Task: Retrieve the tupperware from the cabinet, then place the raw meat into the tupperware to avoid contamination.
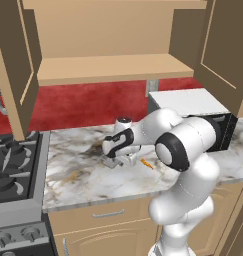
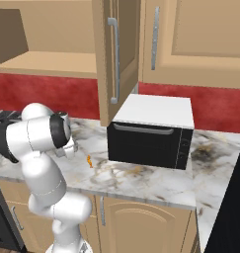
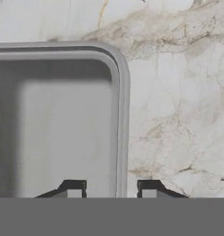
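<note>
Tupperware (image 3: 62, 124) rim sits between the parted end effector (image 3: 111, 190) fingertips; left base view shows raw meat (image 1: 147, 163) beside it

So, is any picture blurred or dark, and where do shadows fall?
Hand view: soft and close, tupperware floor shaded along its walls. Left base view: sharp, dim under the gripper. Right base view: evenly lit, raw meat tiny but distinct.
</note>
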Robot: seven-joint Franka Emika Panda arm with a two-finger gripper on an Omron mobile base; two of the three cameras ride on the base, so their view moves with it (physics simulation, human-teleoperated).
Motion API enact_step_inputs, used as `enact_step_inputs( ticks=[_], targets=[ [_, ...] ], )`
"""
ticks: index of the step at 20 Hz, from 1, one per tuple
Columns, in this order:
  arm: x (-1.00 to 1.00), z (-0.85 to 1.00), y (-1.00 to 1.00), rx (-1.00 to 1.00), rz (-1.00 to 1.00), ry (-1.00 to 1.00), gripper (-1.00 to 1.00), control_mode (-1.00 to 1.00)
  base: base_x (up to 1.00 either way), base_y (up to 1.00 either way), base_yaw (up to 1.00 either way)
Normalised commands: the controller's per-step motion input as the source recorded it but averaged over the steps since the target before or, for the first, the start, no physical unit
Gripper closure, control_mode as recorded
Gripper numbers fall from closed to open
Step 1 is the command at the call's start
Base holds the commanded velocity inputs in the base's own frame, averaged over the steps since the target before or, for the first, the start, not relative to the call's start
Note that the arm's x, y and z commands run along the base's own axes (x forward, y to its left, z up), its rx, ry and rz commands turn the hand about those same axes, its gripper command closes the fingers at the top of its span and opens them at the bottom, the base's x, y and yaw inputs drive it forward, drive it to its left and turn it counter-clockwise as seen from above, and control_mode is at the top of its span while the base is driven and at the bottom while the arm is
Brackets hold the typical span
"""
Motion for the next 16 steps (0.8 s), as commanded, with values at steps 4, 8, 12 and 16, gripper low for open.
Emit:
enact_step_inputs(
  ticks=[4,8,12,16],
  targets=[
    [-0.03,0.26,0.01,-0.04,0.0,0.0,-1.0,-1.0,0.0,0.0,0.0],
    [-0.01,0.33,0.01,-0.09,0.0,0.0,-1.0,-1.0,0.0,0.0,0.0],
    [-0.06,0.41,0.0,-0.1,0.0,0.0,-1.0,-1.0,0.0,0.0,0.0],
    [-0.18,0.4,-0.01,-0.08,0.0,0.0,-1.0,-1.0,0.0,0.0,0.0]
  ],
)
